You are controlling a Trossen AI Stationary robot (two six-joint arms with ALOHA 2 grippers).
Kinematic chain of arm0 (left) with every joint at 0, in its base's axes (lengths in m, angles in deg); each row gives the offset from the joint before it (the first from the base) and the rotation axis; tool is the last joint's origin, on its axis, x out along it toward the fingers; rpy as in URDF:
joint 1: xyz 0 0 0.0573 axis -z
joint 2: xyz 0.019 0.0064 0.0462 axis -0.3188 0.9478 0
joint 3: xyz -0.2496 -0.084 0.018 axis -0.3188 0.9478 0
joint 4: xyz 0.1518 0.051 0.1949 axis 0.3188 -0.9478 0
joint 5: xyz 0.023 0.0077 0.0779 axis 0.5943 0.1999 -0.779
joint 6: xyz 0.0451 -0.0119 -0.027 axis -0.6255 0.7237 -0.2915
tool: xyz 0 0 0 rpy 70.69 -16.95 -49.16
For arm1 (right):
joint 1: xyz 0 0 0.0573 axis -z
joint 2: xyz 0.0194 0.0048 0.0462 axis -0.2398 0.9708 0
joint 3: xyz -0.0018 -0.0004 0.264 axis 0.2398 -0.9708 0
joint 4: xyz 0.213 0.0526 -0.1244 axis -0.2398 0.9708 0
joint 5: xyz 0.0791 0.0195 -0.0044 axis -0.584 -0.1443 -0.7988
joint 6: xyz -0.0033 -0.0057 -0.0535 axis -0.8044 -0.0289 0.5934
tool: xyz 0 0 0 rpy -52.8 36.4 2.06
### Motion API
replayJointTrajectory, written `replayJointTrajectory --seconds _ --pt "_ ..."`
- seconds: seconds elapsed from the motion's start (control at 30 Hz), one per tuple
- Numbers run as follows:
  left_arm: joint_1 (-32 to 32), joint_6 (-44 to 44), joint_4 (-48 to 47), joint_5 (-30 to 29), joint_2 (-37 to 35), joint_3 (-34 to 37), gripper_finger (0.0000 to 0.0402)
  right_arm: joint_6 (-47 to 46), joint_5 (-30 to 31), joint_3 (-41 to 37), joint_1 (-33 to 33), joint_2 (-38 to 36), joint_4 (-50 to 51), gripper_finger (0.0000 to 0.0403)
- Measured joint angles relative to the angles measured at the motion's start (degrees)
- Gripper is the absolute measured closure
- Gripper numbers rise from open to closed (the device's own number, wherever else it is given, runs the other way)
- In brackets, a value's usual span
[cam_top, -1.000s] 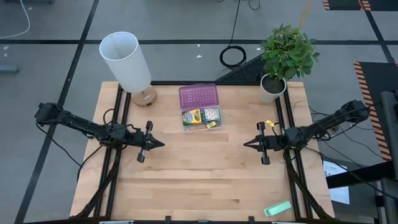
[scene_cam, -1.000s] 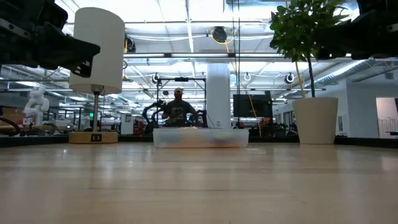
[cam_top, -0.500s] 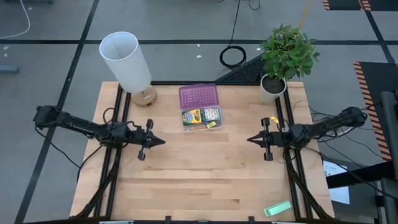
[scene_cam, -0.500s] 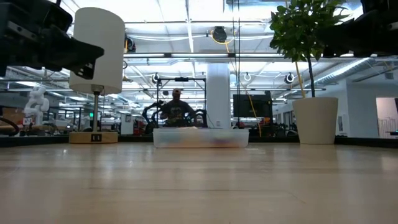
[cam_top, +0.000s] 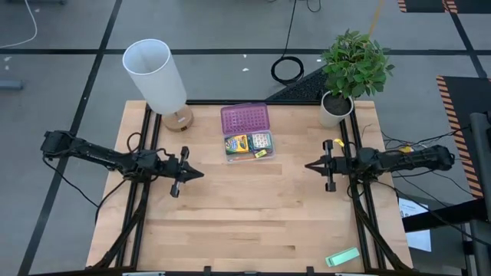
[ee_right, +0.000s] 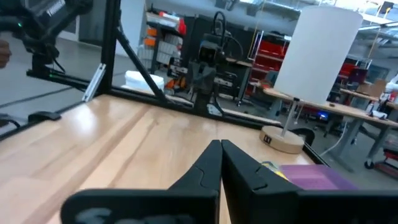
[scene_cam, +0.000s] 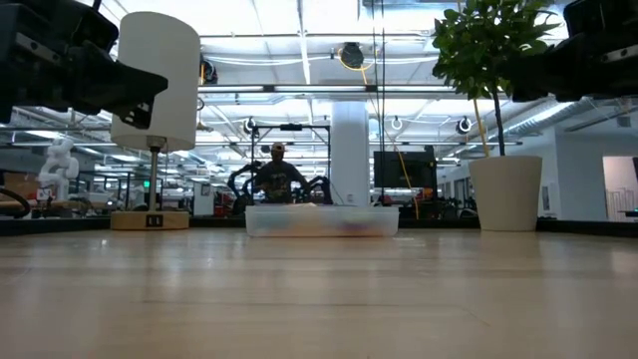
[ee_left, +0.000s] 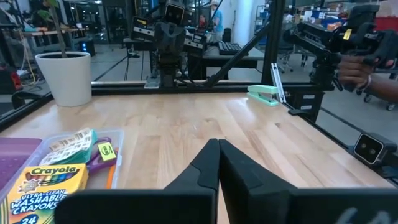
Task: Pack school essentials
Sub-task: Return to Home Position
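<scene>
Overhead, right gripper (cam_top: pixel 309 165) has shifted slightly toward the desk's (cam_top: pixel 245 222) rear; left gripper (cam_top: pixel 198 175) has not moved. Both pairs of fingers are pressed together, empty. The clear plastic box (cam_top: pixel 247 144) with its purple lid (cam_top: pixel 245 119) sits at rear centre, between white lamp (cam_top: pixel 157 77) and potted plant (cam_top: pixel 353 65).

Low view shows a person (scene_cam: pixel 278 174) behind that box.

Left wrist alone reads the yellow-green crayon box (ee_left: pixel 45 188), purple-handled scissors (ee_left: pixel 97 157) and pale green stapler (ee_left: pixel 263 94).
</scene>
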Motion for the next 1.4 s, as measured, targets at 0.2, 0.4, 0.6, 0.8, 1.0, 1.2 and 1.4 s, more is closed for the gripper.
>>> replayJointTrajectory --seconds 0.2,0.4,0.6,0.8,1.0,1.2,1.4 --pt "-0.02 -0.82 -0.15 0.0 0.0 0.0 0.0398 2.77 1.38 -0.02 0.0 -2.65 1.46 0.0403" --pt "-0.07 -1.05 -0.22 -0.74 0.0 0.0 0.0388 4.41 -1.05 -0.02 0.87 -6.55 4.13 0.0403" --pt "-0.11 -1.35 -0.23 -0.87 0.0 0.0 0.0398 4.42 -6.09 -0.02 4.59 -9.99 6.53 0.0403" --pt "-0.11 -1.35 -0.24 -0.88 0.0 0.0 0.039 4.3 -9.2 -0.02 8.82 -12.32 9.48 0.0403" --pt "-0.11 -0.84 -0.4 -0.87 0.0 0.0 0.0395 1.37 -9.71 -0.07 10.6 -13.05 10.96 0.0403" --pt "-0.11 -0.61 -0.5 -0.87 0.0 -0.02 0.0387 1.06 -8.48 -0.07 10.58 -13.05 11.66 0.0403" --pt "-0.11 -0.82 -0.5 -0.87 0.0 -0.02 0.0397 2.51 -8.52 -0.07 10.56 -13.03 14.51 0.0403"
